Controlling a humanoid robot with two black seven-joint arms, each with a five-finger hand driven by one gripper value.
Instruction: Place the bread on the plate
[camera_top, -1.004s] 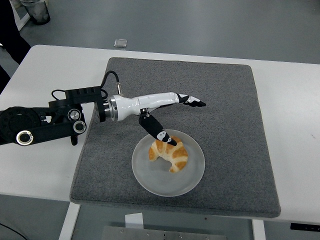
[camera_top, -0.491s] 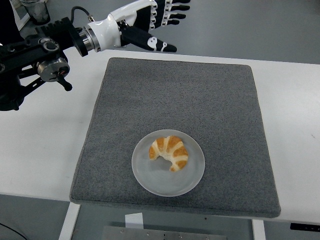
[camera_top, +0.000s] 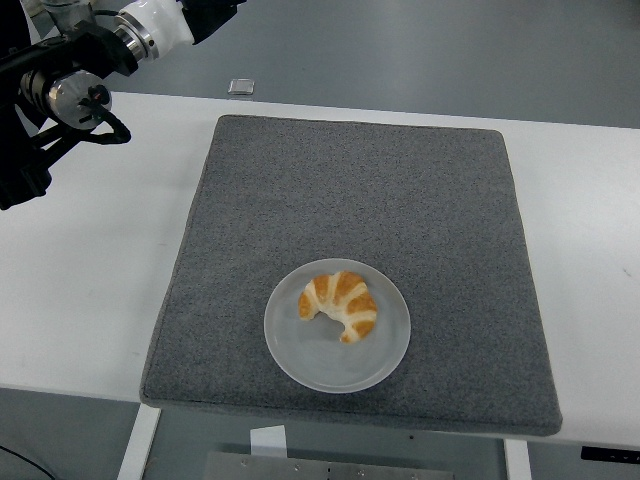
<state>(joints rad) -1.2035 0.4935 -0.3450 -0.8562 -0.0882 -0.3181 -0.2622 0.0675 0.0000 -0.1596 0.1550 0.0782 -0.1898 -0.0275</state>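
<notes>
Croissant (camera_top: 339, 305) sits on the plate (camera_top: 300, 355), nothing touching it; left arm (camera_top: 70, 75) up at the top-left corner.

The bread lies a bit up and left of the plate's middle, curved ends pointing down, golden with pale stripes. The round, pale, frosted plate rests on the gray mat (camera_top: 400, 200), toward the mat's near edge and left of its centre. The mat covers the middle of the white table (camera_top: 80, 280). Of the left arm, only the black forearm, joint housings, a cable loop and the white wrist cuff show, well apart from plate and bread; the hand itself is cut off by the picture's top edge, so can't tell whether it is spread or clenched. A small gray square object (camera_top: 240, 86) lies on the floor beyond the table's far edge.
</notes>
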